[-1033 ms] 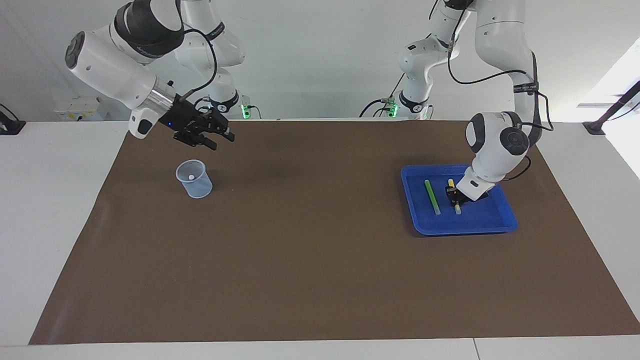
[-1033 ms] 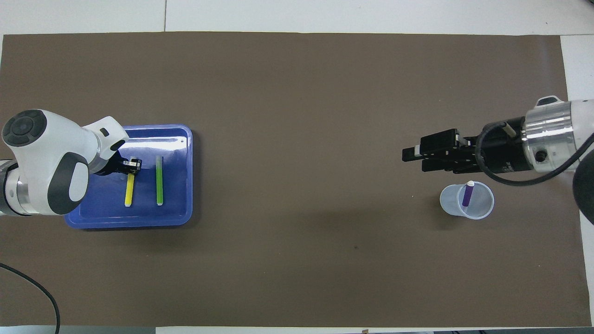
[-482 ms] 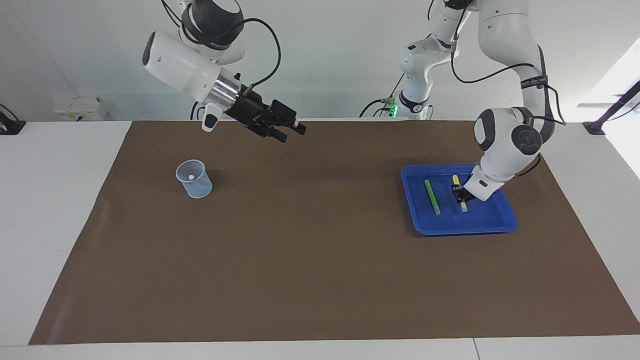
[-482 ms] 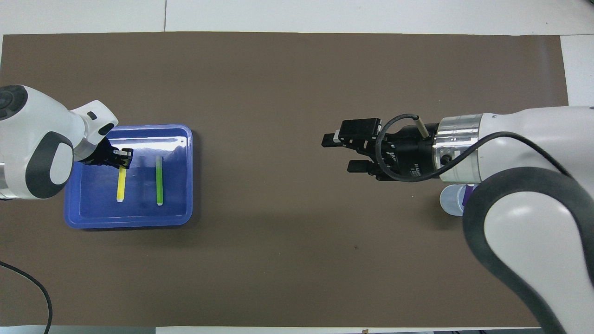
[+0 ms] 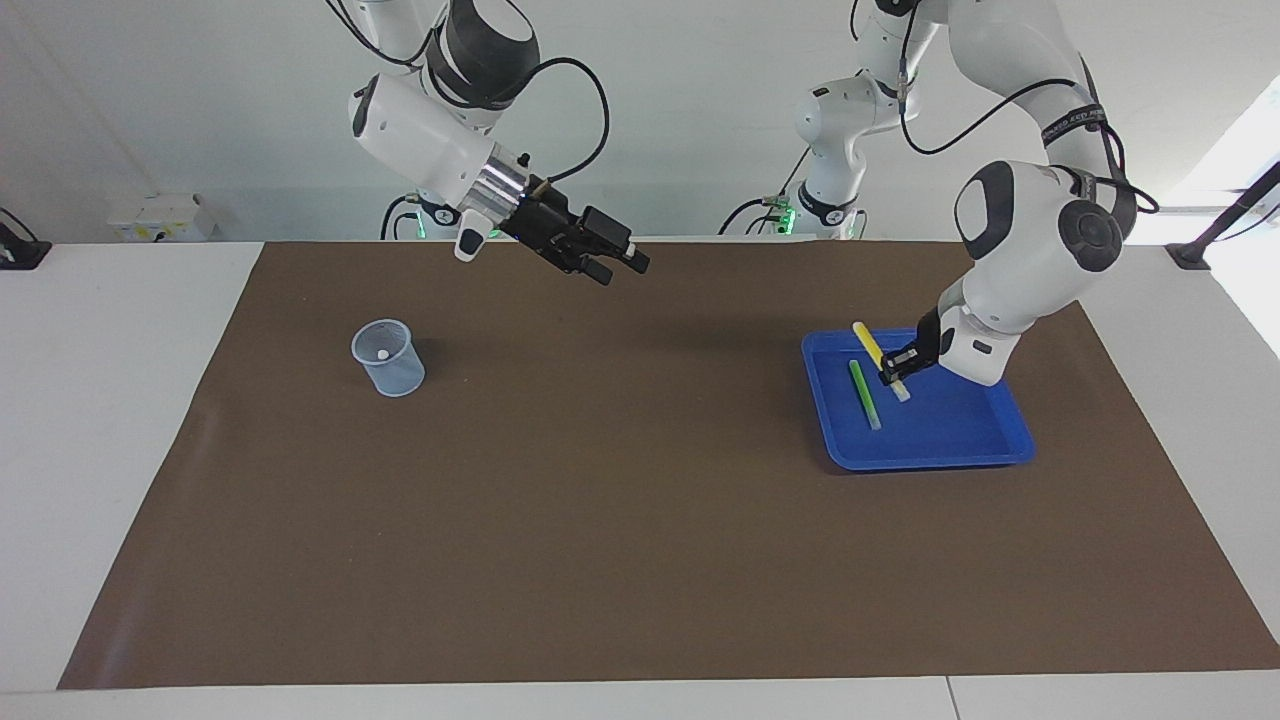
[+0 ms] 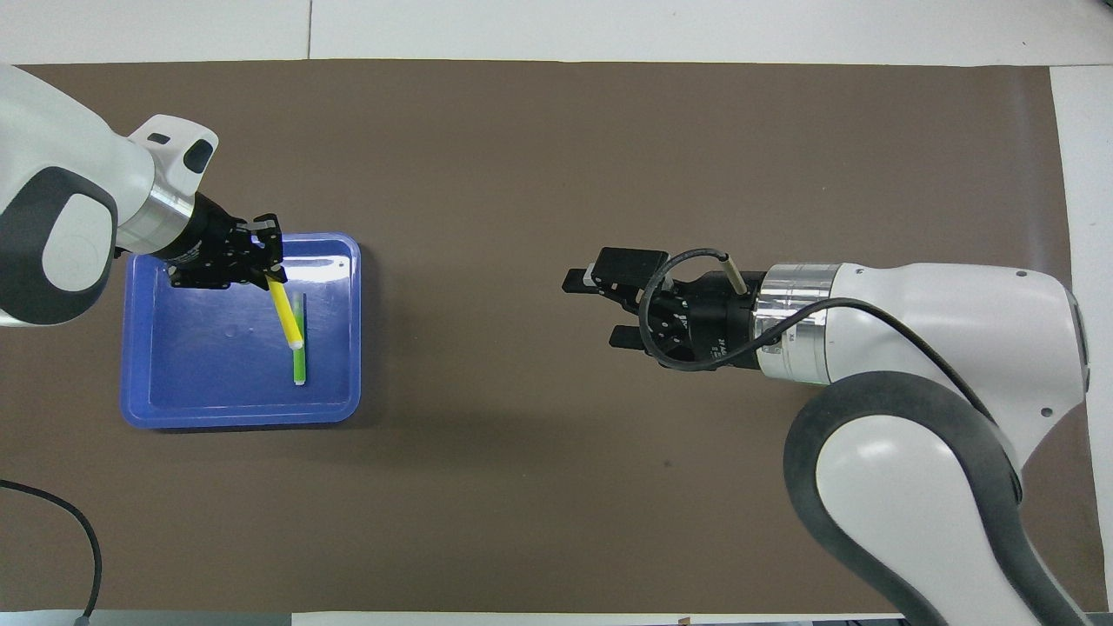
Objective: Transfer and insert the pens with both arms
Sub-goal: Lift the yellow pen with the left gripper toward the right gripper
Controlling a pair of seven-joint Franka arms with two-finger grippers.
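My left gripper point(image 5: 893, 368) is shut on the yellow pen point(image 5: 868, 343) and holds it tilted in the air over the blue tray point(image 5: 960, 440). In the overhead view the left gripper point(image 6: 265, 261) grips the yellow pen point(image 6: 285, 315) by one end, pale cap hanging down. The green pen point(image 5: 865, 395) lies flat in the tray point(image 6: 174, 382); it also shows in the overhead view point(image 6: 299, 365). The purple pen's whitish cap point(image 5: 382, 354) shows inside the clear cup point(image 5: 388, 358). My right gripper point(image 5: 618, 262) is open and empty over the mat's middle point(image 6: 589, 309).
A brown mat point(image 5: 600, 520) covers the table. The white bases of my two arms, with green lights point(image 5: 815, 205), stand at the robots' edge. In the overhead view the right arm point(image 6: 913, 348) hides the cup.
My left gripper has lifted the yellow pen out of the tray and tilted it. My right arm has swung from over the cup toward the middle of the mat.
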